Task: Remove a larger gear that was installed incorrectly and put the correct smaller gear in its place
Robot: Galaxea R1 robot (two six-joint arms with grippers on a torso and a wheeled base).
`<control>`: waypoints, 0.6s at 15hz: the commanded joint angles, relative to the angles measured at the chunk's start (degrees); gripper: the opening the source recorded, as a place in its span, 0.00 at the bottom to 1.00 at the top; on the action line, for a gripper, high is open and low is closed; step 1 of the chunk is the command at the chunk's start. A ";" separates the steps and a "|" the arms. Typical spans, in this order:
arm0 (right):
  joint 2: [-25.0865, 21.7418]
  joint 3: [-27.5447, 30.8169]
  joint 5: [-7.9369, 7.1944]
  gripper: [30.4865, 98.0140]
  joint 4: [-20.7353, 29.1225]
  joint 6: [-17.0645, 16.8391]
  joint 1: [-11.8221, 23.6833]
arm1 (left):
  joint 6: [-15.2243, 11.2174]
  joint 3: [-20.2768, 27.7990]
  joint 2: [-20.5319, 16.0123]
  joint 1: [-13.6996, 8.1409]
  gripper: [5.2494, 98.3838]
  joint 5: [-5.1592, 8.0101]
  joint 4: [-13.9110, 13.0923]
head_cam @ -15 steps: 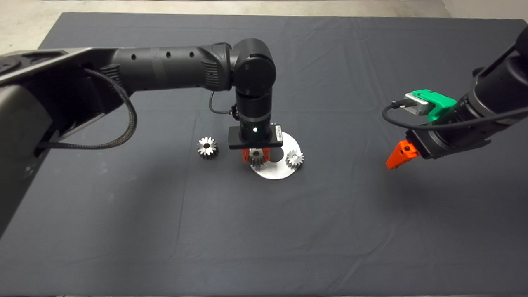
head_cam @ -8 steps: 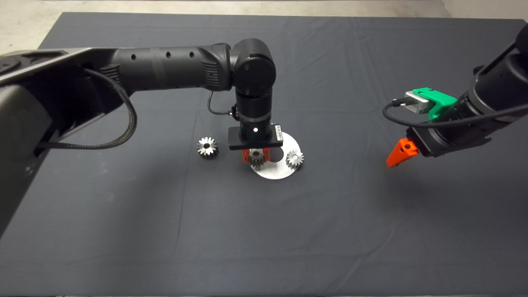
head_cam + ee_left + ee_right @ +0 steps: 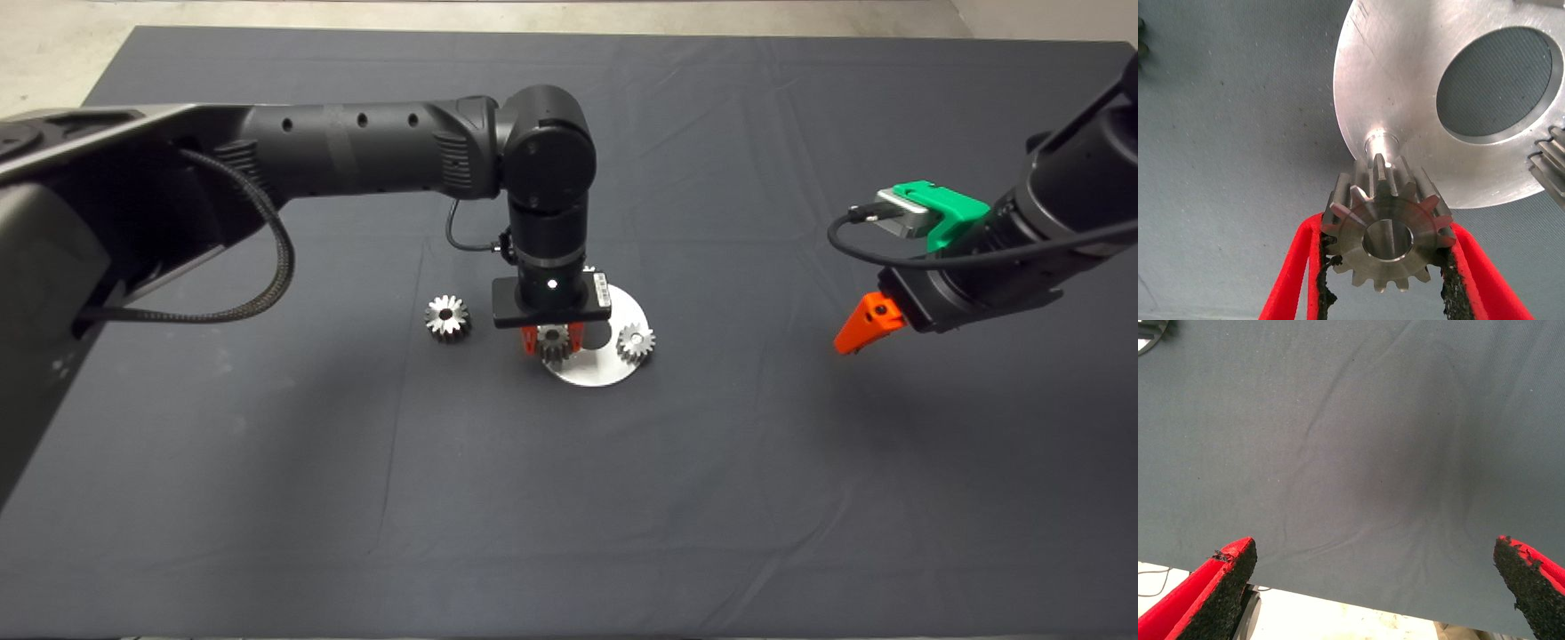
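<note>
Head view, looking down on a dark mat [image 3: 267, 462]: left gripper [image 3: 552, 340] pointing straight down over a round steel plate [image 3: 613, 369] near the mat's middle, clamped on a small gear [image 3: 553, 341] above the plate's left edge. Left wrist view: same gear [image 3: 1388, 232] pinched on opposite sides between two red fingers [image 3: 1295, 280], jaws narrow, black pads touching its teeth, bore facing the camera; just beyond the gear, a short steel pin [image 3: 1379, 142] standing on the plate [image 3: 1405, 80], gear close above it, whether touching cannot be told. Plate with a large round hole [image 3: 1495, 83] showing mat through it. Second small gear [image 3: 635, 341] seated at the plate's right edge. Larger gear [image 3: 446, 317] lying on the mat just left of the plate, apart from it. Right gripper [image 3: 858, 327] hovering well off to the right over bare mat; right wrist view: fingers [image 3: 1218, 590] spread wide, nothing between them.
</note>
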 commanded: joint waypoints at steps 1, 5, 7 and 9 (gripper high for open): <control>-0.23 0.33 -5.03 0.94 1.85 -0.38 1.50 | -2.82 2.89 -0.11 -0.72 0.29 5.39 -1.18; -0.32 0.51 -5.03 0.94 1.93 -0.38 1.50 | -2.99 2.78 -0.12 -0.72 0.29 5.34 -0.19; -0.32 0.77 -5.03 0.94 1.93 -0.30 1.50 | -2.30 0.80 0.23 -0.72 0.29 5.40 2.07; -0.40 1.21 -4.94 0.94 1.93 -0.30 1.50 | 1.57 -3.51 1.11 -1.15 0.29 5.40 2.25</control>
